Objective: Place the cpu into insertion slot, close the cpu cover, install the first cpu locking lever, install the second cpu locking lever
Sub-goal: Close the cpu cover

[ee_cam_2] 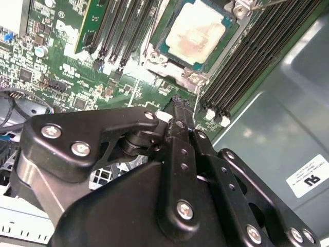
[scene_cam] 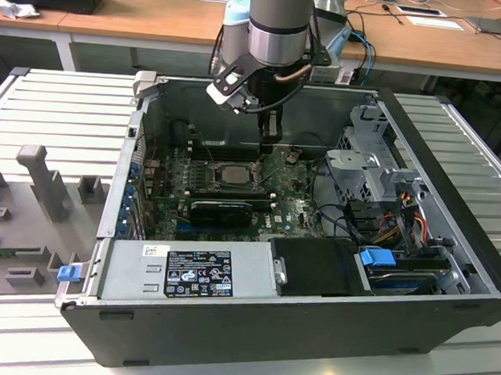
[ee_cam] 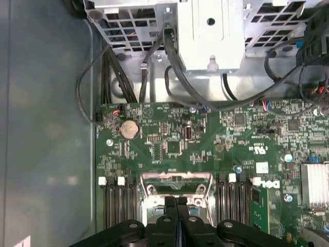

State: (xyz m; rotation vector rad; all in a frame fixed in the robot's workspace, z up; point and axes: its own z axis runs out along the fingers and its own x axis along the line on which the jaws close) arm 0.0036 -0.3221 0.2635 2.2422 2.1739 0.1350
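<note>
While the grey moulded fixture tray (scene_cam: 38,183) at the exterior view's far left takes no part, the open black computer case (scene_cam: 310,327) sits mid-frame. At frame centre the small square cpu (scene_cam: 232,171), pale silvery-beige metal face up, lies seated in the square metal-rimmed insertion slot (ee_cam_2: 169,66). The thin silvery cpu cover (ee_cam: 175,177) seems to frame it, though whether it lies fully down cannot be told. Just right of the socket hangs the black two-fingered gripper (scene_cam: 269,142), fingers pressed together on nothing, tips near the socket's edge. Judged step: closing and locking. Done well, the closed tips bear straight down on frame metal alone, clear of the chip face and the long black memory slots (ee_cam_2: 241,62).
</note>
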